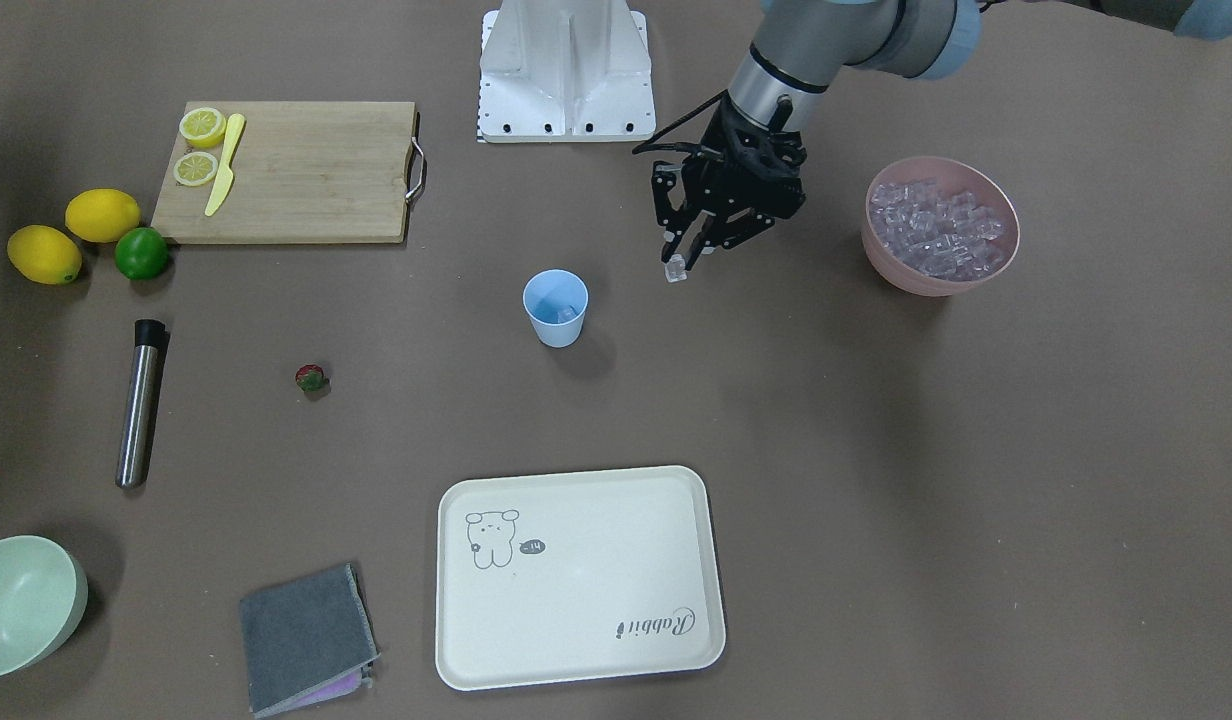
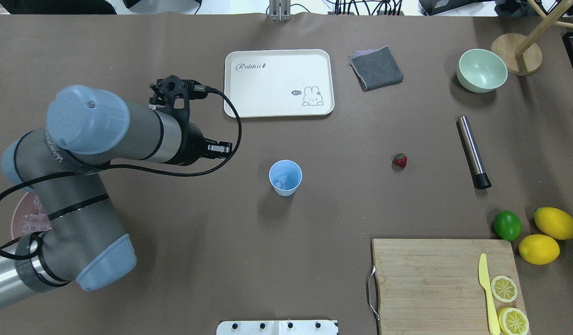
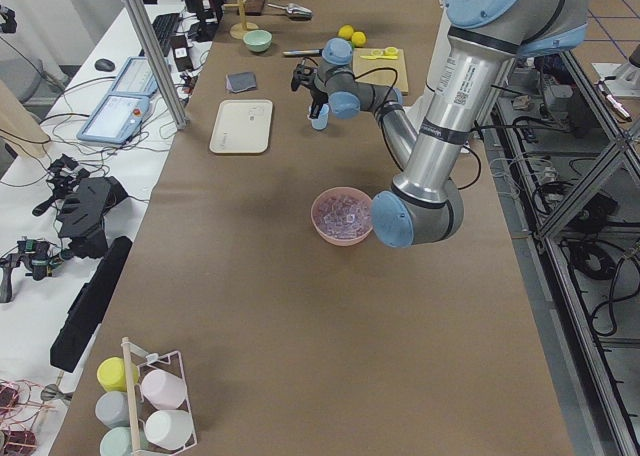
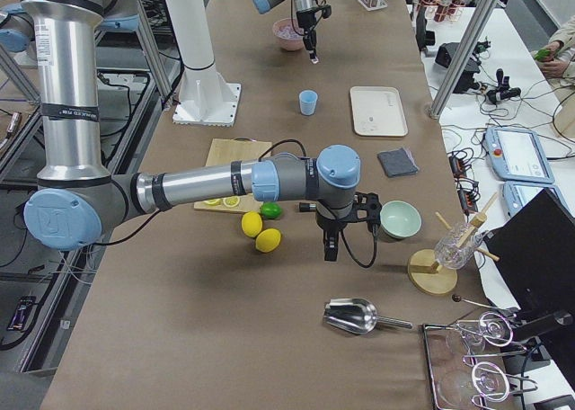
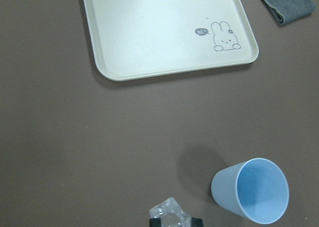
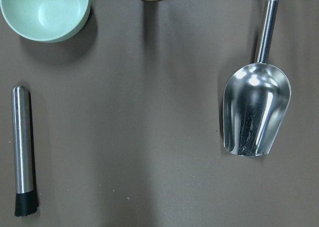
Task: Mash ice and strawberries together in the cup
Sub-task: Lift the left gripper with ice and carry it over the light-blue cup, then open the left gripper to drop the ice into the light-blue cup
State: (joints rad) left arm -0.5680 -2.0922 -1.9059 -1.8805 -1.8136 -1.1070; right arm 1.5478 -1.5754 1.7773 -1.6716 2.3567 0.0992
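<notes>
Brown table (image 1: 876, 420) — left hand (image 1: 681, 258) clenches one ice cube (image 1: 676, 268) near the cup (image 1: 555, 307); right hand (image 4: 330, 248) — open and empty.

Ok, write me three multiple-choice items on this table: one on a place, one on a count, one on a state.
1. Where does the small red strawberry lie relative to the small light-blue plastic cup?
A. Inside it
B. On the bare table, apart from it
C. Leaning on its wall

2. How many whole yellow lemons lie by the round green lime?
A. Two
B. One
C. Four

3. What state is the left gripper in?
A. Open and empty
B. Shut on the strawberry
C. Shut on a clear ice cube

Answers:
1 B: it sits alone on the brown surface, well off to the cup's side.
2 A: two lemons lie side by side next to the lime.
3 C: the cube shows pinched between the fingertips, short of the cup.
</notes>
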